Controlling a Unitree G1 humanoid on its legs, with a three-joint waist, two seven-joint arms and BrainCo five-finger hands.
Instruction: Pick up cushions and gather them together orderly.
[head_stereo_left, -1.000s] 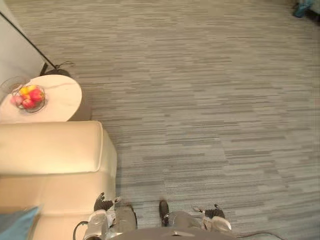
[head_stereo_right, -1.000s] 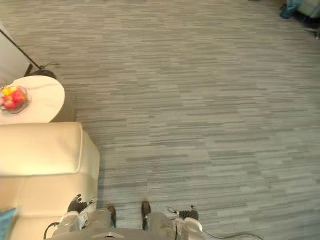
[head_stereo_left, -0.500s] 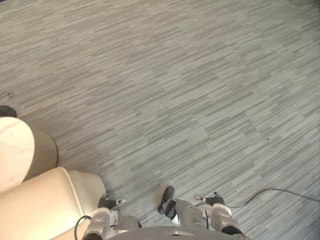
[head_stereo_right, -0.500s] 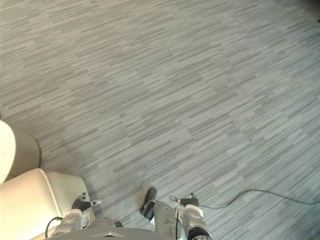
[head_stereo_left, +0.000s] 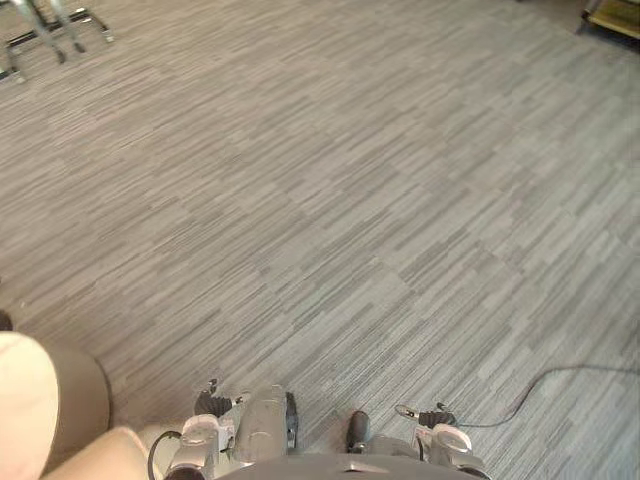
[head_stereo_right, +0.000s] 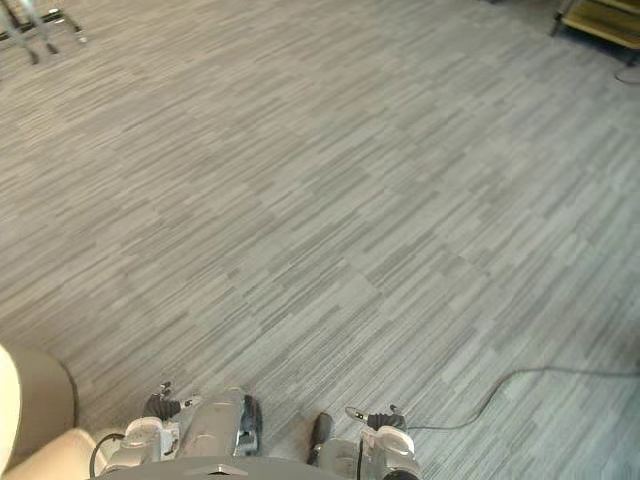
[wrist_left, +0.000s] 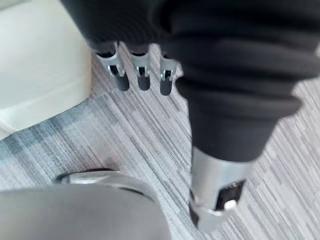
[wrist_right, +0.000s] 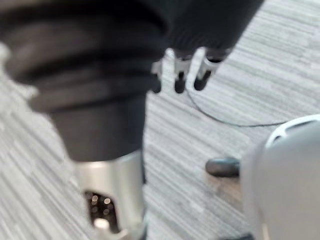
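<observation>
Cushions, honestly, I can't tell where any of them are right now, and neither hand has one. The left hand (wrist_left: 143, 75) hangs low with its fingers straight and relaxed, thumb apart, nothing between them. Same deal on the right hand (wrist_right: 181, 72): fingers loose and pointing down, nothing held. Under both sets of fingers it's just the grey striped carpet floor (head_stereo_left: 330, 200). A cream sofa corner (wrist_left: 40, 60) sits just beside the left fingers, close but not touching as far as I can see. Way out ahead of the fingers, well apart, there's a metal chair base (head_stereo_left: 45, 30) off toward the left-hand side and a yellowish shelf (head_stereo_right: 598, 18) off toward the right.

So progress-wise, my read is that nothing counts as gathered yet from what shows here: no cushion grabbed, no pile started. Pretty much the whole job looks left: find a cushion, get fingers round it, carry it over, line them up neatly.
</observation>
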